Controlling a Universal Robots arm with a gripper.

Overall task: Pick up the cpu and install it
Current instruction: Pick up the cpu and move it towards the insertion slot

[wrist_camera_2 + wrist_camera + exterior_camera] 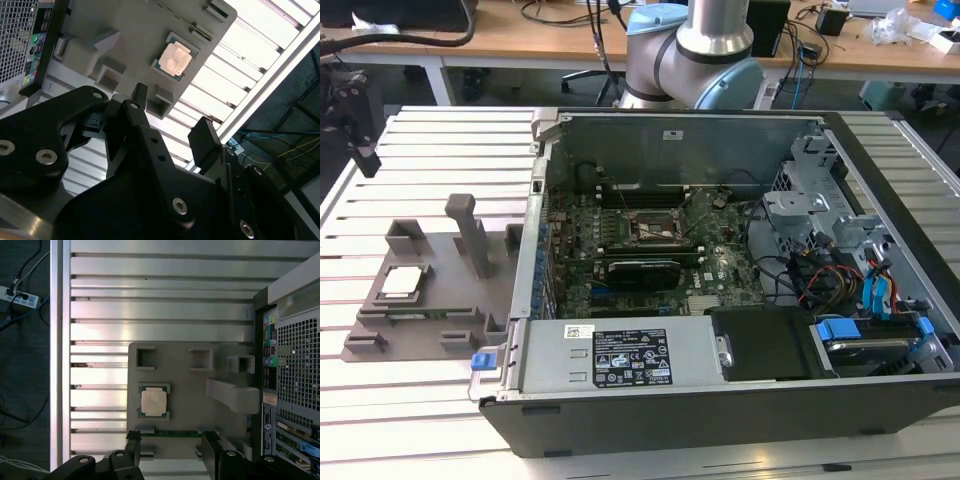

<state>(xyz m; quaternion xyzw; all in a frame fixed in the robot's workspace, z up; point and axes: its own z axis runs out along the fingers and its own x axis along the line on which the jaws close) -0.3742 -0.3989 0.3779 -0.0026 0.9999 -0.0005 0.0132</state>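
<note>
You are working over a slatted metal surface [430, 140] that is carrying an open computer case [720, 420] and, on the exterior view's left of it, a grey holder block [440, 250]. The case wall is standing tall right beside the block, so any sideways carry at low height is risking a knock against that wall or against the tall post [470, 230] rising from the block.

Inside the case, the motherboard [620, 275] is lying flat with its square socket frame [655, 228] near the middle. To my eye that is the costliest hazard: a chip arriving tilted or turned the wrong way is likely to damage the socket contacts.

The gripper [171, 445] is hanging above the surface, well apart from the chip and off to one side of it. Its fingers [132, 442] are spread and carrying nothing.

The cpu [153, 402] is sitting flat in its shallow pocket on the block, silvery top upward. It is thin and seated low, so you are risking the fingers landing on the pocket rim instead of the chip's edges, or a shallow pinch letting it slip or cock sideways.
</note>
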